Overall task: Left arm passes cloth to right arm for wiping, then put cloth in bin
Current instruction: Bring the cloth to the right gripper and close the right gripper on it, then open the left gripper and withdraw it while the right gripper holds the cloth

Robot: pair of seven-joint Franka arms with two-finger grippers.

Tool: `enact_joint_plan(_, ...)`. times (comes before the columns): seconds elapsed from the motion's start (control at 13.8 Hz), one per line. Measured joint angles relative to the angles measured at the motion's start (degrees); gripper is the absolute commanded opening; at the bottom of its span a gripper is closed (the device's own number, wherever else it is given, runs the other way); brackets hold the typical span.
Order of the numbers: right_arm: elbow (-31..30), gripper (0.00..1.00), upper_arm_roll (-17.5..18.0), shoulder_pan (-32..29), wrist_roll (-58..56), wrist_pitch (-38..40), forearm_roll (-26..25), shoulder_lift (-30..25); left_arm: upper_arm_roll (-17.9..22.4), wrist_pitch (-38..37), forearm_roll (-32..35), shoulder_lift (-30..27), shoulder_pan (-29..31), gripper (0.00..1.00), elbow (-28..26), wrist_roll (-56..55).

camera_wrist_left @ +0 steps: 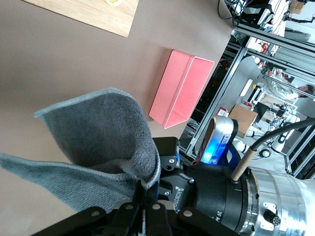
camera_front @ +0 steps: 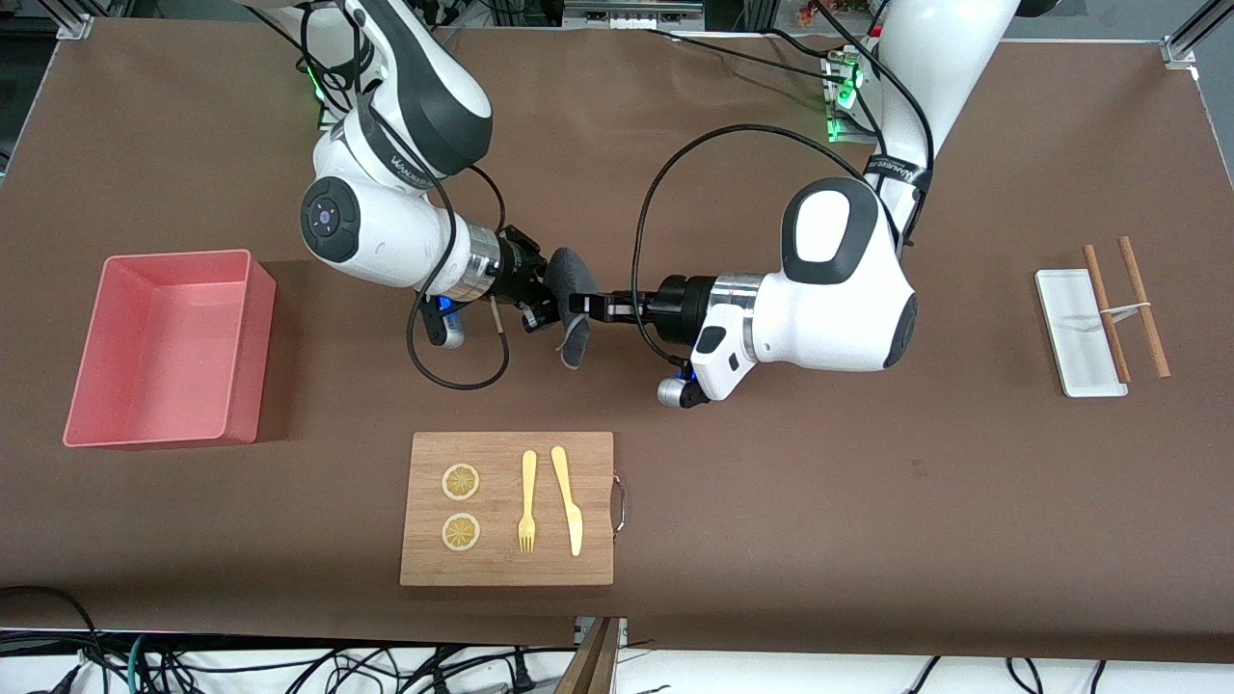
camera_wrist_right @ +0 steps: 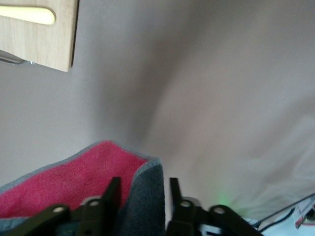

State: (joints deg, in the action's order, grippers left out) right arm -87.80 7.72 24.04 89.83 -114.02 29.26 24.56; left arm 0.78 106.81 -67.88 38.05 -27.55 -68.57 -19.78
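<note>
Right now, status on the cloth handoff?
Left gripper shut on cloth, midair. Right gripper jaws around cloth's other edge, grip unconfirmed. Bin on left arm's side, nothing in the way.

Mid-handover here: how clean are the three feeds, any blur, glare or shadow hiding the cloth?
Front view: sharp and evenly lit, cloth clear between both grippers, the bin casting a soft shadow. Left wrist view: cloth in focus, bright background past the table edge. Right wrist view: the tabletop is smeared with blur and a dark shadow band, but the cloth's red side stays readable.
</note>
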Motion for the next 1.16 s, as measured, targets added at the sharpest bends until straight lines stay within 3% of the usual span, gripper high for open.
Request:
enact_joint_plan(0.51,0.0,0.0,-0.1,-0.2,1.3,0.0,0.7,0.0,0.0,0.0,0.0,0.0,0.0,0.01,0.0,0.0)
enact_joint_plan(0.65,0.0,0.0,-0.1,-0.2,1.3,0.0,0.7,0.0,0.1,0.0,0.0,0.0,0.0,0.38,0.1,0.0)
enact_joint_plan(0.73,0.0,0.0,-0.1,-0.2,1.3,0.0,0.7,0.0,0.1,0.0,0.0,0.0,0.0,0.99,0.1,0.0)
enact_joint_plan(1.16,0.0,0.0,-0.1,-0.1,0.6,0.1,0.7,0.0,0.8,-0.9,2.4,-0.1,0.8,1.0,0.7,1.1)
